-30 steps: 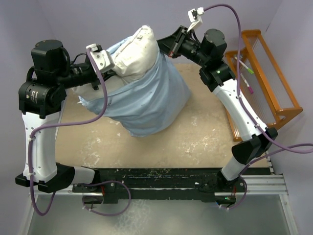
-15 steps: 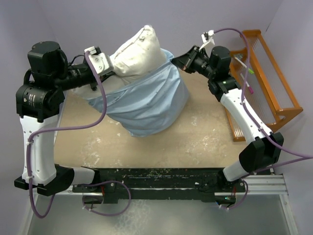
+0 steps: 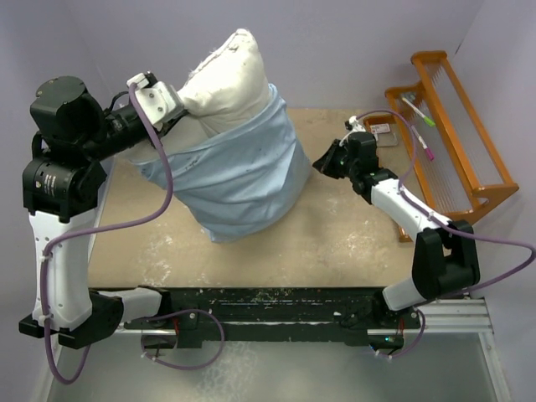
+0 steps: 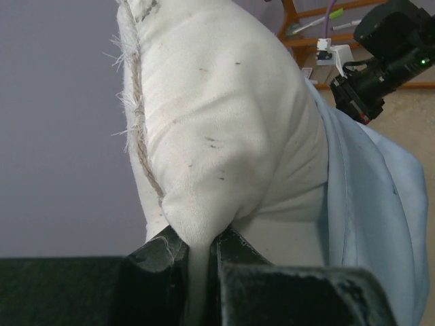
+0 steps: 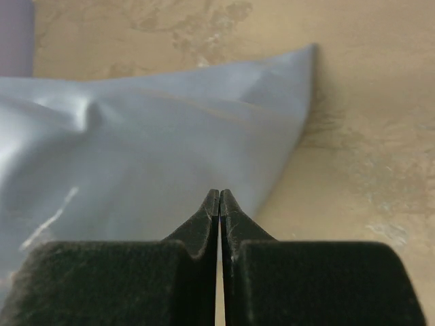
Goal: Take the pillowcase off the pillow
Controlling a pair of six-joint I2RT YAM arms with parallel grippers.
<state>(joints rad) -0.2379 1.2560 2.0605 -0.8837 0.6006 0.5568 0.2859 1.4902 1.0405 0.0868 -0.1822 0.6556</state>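
Left gripper (image 4: 202, 248): jaws pinch the end edge of the pillow (image 3: 226, 75), holding it up, upper centre. Pillowcase (image 3: 239, 180) sleeves the lower half, base on tabletop (image 3: 335, 239). Right gripper (image 5: 219, 202): jaws pressed together, empty, just right of it. Judgement: cloth thin, limp, light; take its open rim, bunched.

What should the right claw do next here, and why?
Probably open the right claw and pinch the pillowcase just ahead of it. That claw is shut on nothing, while the left claw holds the end edge of the pillow aloft with the case hanging around its lower part, so a downward pull looks needed.
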